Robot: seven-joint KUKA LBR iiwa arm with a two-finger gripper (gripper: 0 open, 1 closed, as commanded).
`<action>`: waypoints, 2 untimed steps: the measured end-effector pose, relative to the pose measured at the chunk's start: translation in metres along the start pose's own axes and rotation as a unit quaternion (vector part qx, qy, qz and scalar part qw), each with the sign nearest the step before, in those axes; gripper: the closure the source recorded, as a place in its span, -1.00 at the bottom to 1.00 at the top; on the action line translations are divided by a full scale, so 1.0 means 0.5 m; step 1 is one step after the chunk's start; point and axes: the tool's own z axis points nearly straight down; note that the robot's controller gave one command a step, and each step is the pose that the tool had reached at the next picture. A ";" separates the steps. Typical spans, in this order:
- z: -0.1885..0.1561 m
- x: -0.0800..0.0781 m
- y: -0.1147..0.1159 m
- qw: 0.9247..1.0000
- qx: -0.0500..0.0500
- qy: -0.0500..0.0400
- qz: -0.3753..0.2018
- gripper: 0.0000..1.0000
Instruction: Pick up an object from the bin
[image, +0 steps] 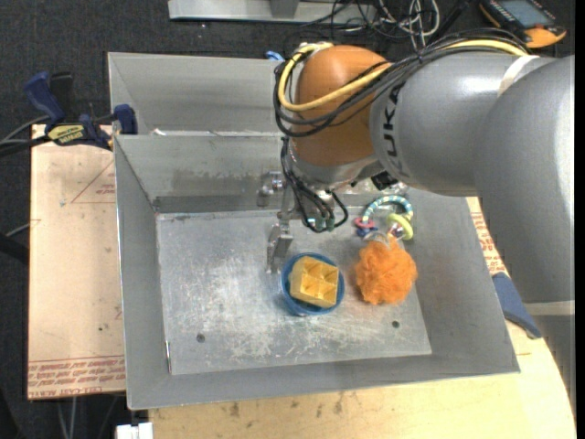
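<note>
My gripper [277,251] hangs below the arm's wrist in the middle of the bin, its tip just above the floor. Right beside it, touching or nearly touching on its right, lies a round blue dish with a yellow block inside [313,283]. Further right rests an orange fluffy ball [385,273]. Behind that ball, near the bin's right wall, lies a small ring toy in pale green, blue and yellow [388,218], partly covered by the arm.
The arm with its orange cover and cables reaches in from the right and hides the bin's back right part. The left half of the bin floor is bare metal with sloping walls around it.
</note>
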 end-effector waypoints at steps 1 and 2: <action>-0.010 -0.004 -0.001 1.000 0.000 -0.004 0.001 -1.00; 0.013 0.028 -0.082 1.000 -0.001 -0.005 -0.006 -1.00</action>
